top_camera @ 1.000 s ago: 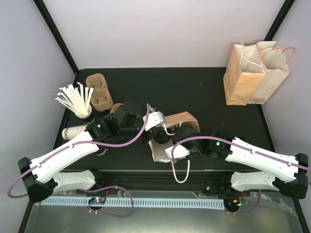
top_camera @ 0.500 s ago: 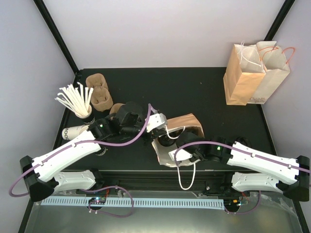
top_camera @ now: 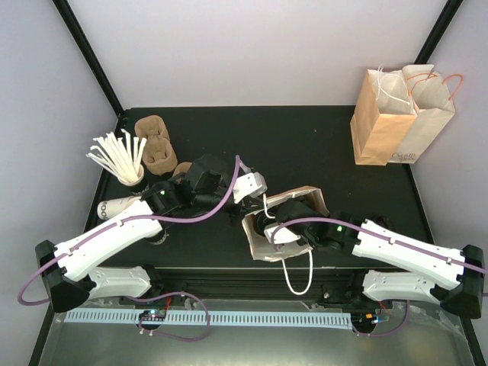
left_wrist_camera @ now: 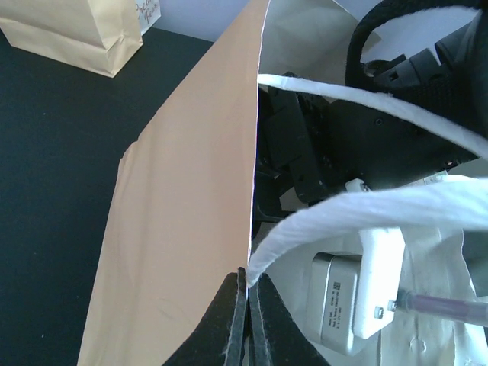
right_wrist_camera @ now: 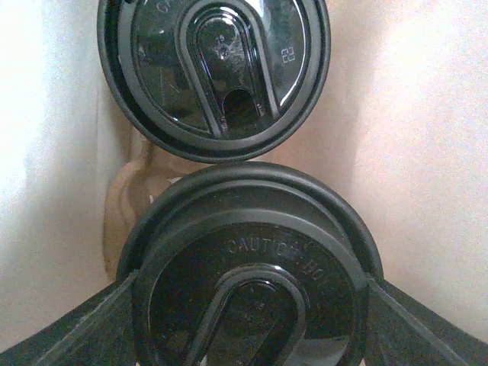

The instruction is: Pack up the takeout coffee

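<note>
In the top view's lower centre, the paper bag (top_camera: 263,236) holds the right pincer (right_wrist_camera: 245,305), clamped on the takeout coffee (right_wrist_camera: 248,259) just beside a second lidded cup (right_wrist_camera: 213,72); the lids fill the room between the bag walls. The left pincer (left_wrist_camera: 248,305) pinches the bag's rim. Bare table (top_camera: 305,145) lies open at upper centre, between cup carriers (top_camera: 156,145) and standing bags (top_camera: 396,122)

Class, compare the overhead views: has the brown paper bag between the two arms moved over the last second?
Yes. The paper bag has slid rightward and toward the near edge of the table, farther from the fixed cup carriers.
</note>
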Tool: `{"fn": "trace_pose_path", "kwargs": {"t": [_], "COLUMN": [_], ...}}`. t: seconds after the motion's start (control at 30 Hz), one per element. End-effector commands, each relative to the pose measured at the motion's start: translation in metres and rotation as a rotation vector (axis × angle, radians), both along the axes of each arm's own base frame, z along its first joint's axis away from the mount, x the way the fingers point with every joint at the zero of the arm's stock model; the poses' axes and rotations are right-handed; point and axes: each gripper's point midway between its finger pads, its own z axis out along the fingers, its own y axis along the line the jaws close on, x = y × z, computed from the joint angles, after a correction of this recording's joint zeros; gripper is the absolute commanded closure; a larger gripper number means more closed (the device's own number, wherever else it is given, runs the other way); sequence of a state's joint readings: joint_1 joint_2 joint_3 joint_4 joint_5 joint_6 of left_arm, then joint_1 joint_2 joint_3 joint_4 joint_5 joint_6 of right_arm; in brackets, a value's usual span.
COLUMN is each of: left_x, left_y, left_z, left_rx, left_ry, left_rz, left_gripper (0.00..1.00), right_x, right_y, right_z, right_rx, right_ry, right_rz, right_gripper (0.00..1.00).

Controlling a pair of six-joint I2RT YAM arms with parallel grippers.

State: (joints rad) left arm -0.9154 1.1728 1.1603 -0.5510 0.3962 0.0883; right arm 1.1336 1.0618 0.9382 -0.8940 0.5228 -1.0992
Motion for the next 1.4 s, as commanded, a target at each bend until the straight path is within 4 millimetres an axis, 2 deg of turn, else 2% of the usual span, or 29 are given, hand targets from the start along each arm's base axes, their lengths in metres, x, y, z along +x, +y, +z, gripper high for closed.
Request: {"fn": "trace_pose_path", "kwargs": {"t": [0.0,0.13,0.47,0.57,0.83,1.23,1.37], "left_x": [-0.005,-0.007,-0.009,-0.011,-0.015,-0.013,-0.015], "left_y": [-0.004,-0.005,-0.001,0.002,0.007,0.013,0.013], "left_z": [0.026,0.027,0.032,0.034,0.036,0.04,0.04], "left_rx": [-0.064,-0.061,-0.026,-0.011,0.018,-0.05,-0.067], "left_ry": [0.01,0.033,0.069,0.084,0.134,0.349,0.418], "left_rz": [-0.024,-0.032,-0.019,-0.019,-0.006,-0.066,-0.102], "left_gripper": [0.98,0.98,0.98,0.99,0.98,0.99,0.98], "right_x": [0.007,0.005,-0.004,-0.009,-0.031,-0.058,-0.07], "right_y": [-0.002,0.002,-0.008,-0.005,0.013,0.014,0.021], "right_z": [-0.004,-0.008,-0.026,-0.029,-0.024,-0.02,-0.019], "right_rx": [-0.028,-0.013,-0.036,-0.017,0.027,-0.014,0.006], "right_ry": [-0.026,-0.005,0.059,0.089,0.252,0.454,0.532], "right_rz": [-0.026,-0.02,-0.044,-0.042,-0.011,-0.044,-0.029], "right_gripper": [0.88,0.88,0.88,0.88,0.89,0.88,0.88]}}
